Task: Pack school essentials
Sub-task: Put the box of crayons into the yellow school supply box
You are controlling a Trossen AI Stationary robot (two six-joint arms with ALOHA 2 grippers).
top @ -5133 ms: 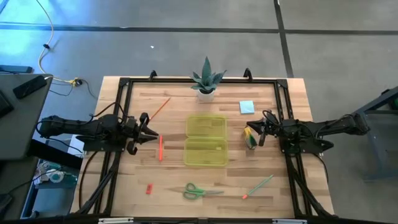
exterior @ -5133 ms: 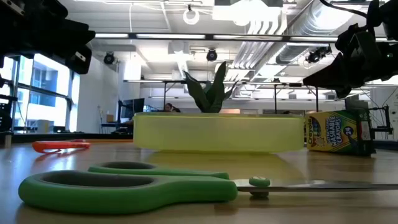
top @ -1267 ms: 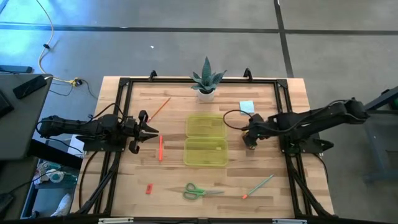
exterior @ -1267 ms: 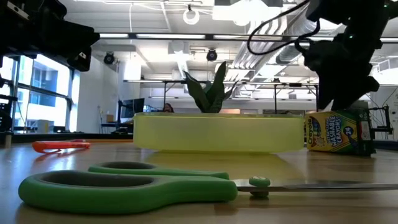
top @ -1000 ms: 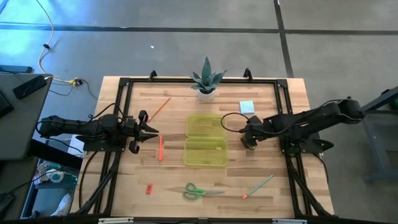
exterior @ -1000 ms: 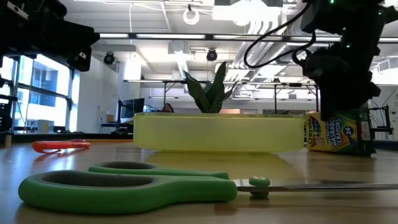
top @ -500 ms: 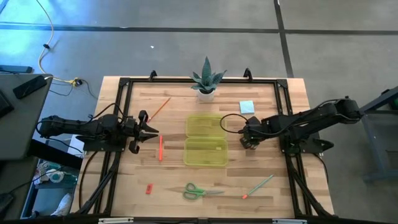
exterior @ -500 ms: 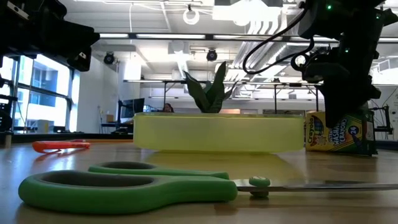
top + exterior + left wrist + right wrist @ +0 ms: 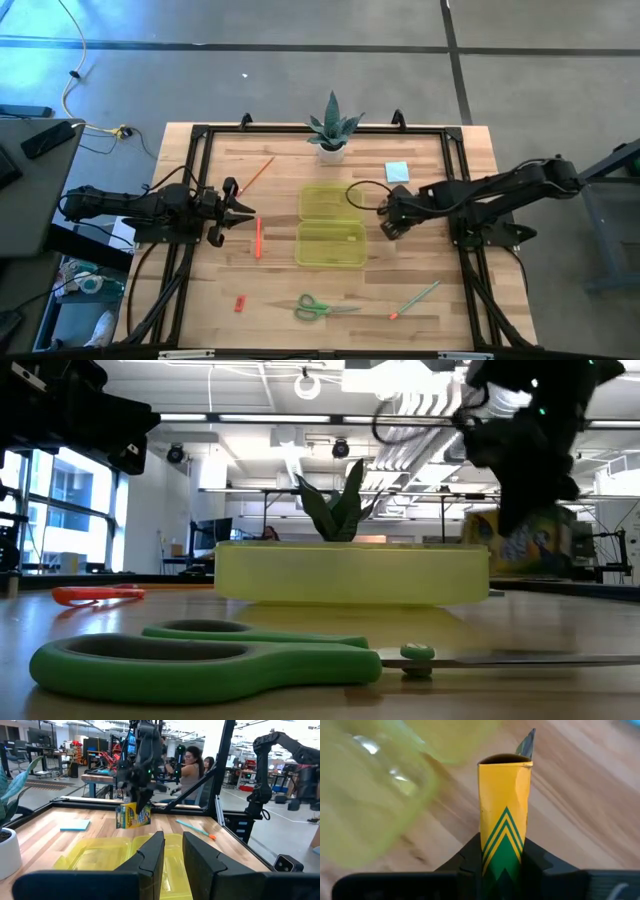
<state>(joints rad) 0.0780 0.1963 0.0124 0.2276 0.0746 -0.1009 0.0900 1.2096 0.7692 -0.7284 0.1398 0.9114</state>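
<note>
spanning the whole high view, the wooden counter sits inside a black frame, both arms reaching in from its sides. the spiky potted plant stands at the far edge, middle. the translucent yellow-green case lies open at the centre, both halves flat.

right hand hangs just beside the case's right edge, clamped on a yellow-and-green crayon box. the left wrist view shows the box lifted off the counter, tilted, above the wood next to the case. in the right wrist view the box stands between the two dark fingers, its top flap open.

left hand waits raised at the counter's left side, pointing toward the case, with a narrow gap between its fingers and nothing between them.

green-handled scissors lie near the front edge, closest to the low camera. a green pencil with a red tip lies right of the scissors, well apart. a red marker lies just in front of the left hand, between it and the case. a thin orange pencil lies slanted toward the far left. a light-blue notepad rests far right, near the plant. a tiny red eraser sits front left.

people sit at benches in the room beyond.
</note>
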